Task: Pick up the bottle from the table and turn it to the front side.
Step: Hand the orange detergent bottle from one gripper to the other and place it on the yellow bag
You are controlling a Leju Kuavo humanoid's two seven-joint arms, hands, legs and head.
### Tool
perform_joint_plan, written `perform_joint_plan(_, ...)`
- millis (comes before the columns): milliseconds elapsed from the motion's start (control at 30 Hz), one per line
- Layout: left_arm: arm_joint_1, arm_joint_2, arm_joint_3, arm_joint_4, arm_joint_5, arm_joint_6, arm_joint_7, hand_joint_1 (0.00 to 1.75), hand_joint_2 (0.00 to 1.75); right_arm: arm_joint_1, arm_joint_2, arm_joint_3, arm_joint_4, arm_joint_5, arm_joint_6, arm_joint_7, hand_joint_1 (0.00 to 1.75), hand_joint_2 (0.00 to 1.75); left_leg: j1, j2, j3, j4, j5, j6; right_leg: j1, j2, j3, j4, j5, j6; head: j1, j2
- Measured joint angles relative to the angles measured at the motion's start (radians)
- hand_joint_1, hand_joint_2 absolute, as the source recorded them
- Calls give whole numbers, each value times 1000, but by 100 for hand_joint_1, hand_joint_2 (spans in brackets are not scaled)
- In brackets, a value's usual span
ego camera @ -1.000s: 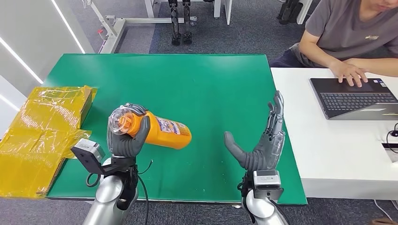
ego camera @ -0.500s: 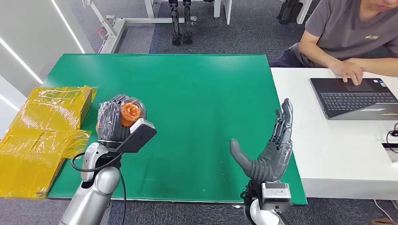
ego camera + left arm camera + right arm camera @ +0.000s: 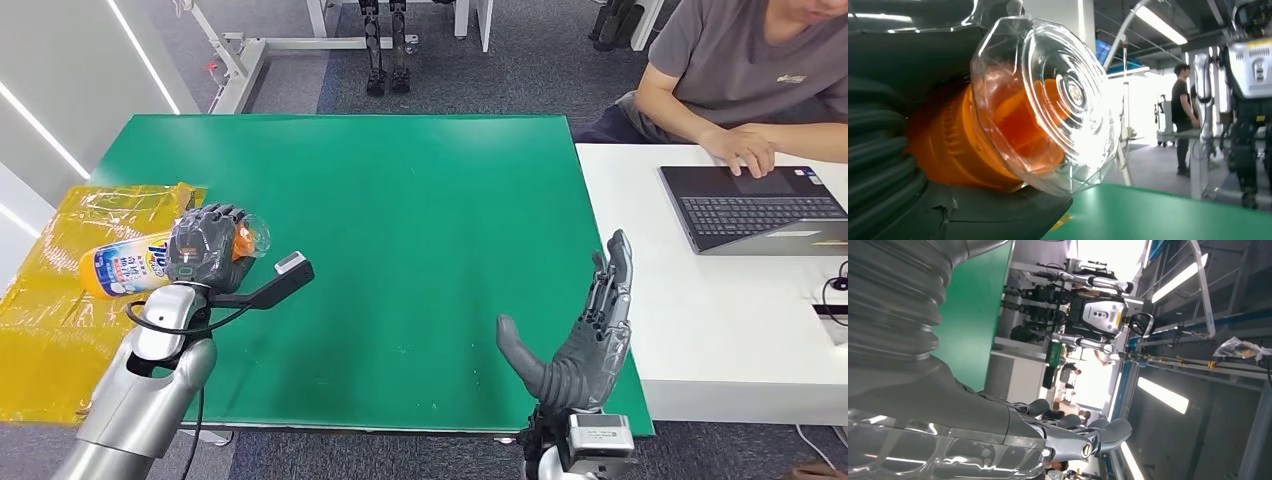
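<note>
At the far left, yellow wrapped packages (image 3: pixel 70 290) lie on the green counter (image 3: pixel 420 220); above its left edge the left hand (image 3: pixel 205 248) grips the orange bottle (image 3: pixel 125 267) sideways, clear cap pointing right; near right, the right hand (image 3: pixel 585 335) hangs spread, holding nothing.

Orange bottle (image 3: pixel 125 265) w/ white-blue label, clear cap; green table (image 3: pixel 420 200); yellow wrap (image 3: pixel 60 300); grey hand (image 3: pixel 205 245).

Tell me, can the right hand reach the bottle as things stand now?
Probably not without a long reach: the open right hand is across the table, while the left hand holds the bottle at the far left edge.
</note>
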Motion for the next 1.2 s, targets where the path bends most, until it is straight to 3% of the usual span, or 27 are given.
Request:
perform_joint_plan(233, -49, 96, -24, 129, -129, -57, -78, 175, 175, -2, -6, 0, -6, -27, 35, 0, 0, 175, 0, 0, 0, 0, 1, -1, 0, 1, 0, 0, 0, 0, 0, 0)
perform_joint_plan(333, -95, 115, -46, 227, -157, -80, -122, 175, 175, -13, -6, 0, -5, -33, 45, 0, 0, 175, 0, 0, 0, 0, 1, -1, 0, 0, 0, 0, 0, 0, 0, 0)
perform_joint_plan(767, -285, 92, -88, 606, -111, -112, -241, 175, 175, -25, -6, 0, -4, -28, 47, 0, 0, 175, 0, 0, 0, 0, 1, -1, 0, 0, 0, 0, 1, -1, 0, 0)
perform_joint_plan(967, -338, 82, -106, 708, -93, -208, -293, 175, 175, -27, -6, 0, -4, -32, 36, 0, 0, 175, 0, 0, 0, 0, 1, -2, 0, 0, 0, 1, 1, -1, 0, 0)
perform_joint_plan(1200, -387, 66, -130, 797, -87, -300, -298, 175, 175, -30, -6, 0, -4, -27, 30, 0, 0, 175, 0, 0, 0, 0, 2, -2, 0, 0, 0, 1, 2, -2, 0, 0)
